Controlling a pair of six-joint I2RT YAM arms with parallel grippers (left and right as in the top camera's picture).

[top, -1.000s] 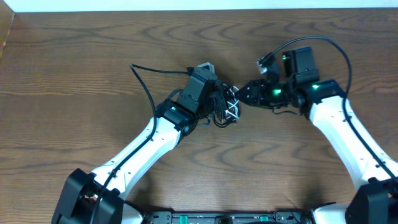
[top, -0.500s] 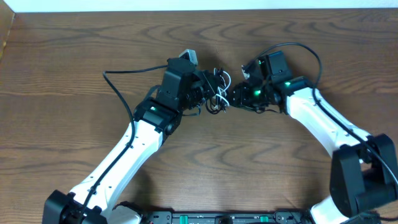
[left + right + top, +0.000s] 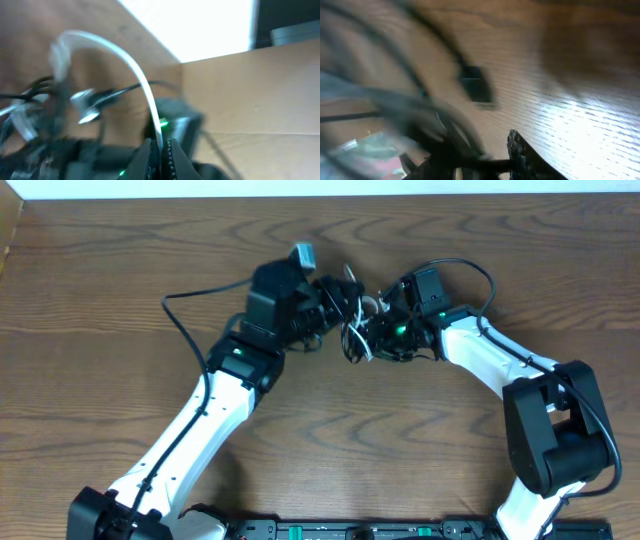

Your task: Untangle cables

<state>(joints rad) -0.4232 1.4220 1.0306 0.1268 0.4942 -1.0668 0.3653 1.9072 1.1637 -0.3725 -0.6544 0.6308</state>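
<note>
The cables (image 3: 356, 326) hang as a small black and white tangle between my two grippers, above the table's middle. My left gripper (image 3: 338, 298) is shut on the white cable (image 3: 131, 67), which arcs up and left from the fingertips (image 3: 169, 150). A black cable with a silver plug (image 3: 85, 107) crosses behind it. My right gripper (image 3: 377, 330) is right against the tangle. The right wrist view is badly blurred. One finger (image 3: 521, 152) shows there, with a black strand (image 3: 490, 163) running to it, and the other jaw is lost in the blur.
The brown wooden table (image 3: 110, 300) stretches all round. The thick black arm wires (image 3: 185, 330) (image 3: 480, 275) loop out from the left wrist and over the right wrist. A cardboard wall (image 3: 260, 90) stands at the table's edge.
The right gripper has come down and the left has risen, carrying the tangle with it. The right gripper has stayed close against it.
</note>
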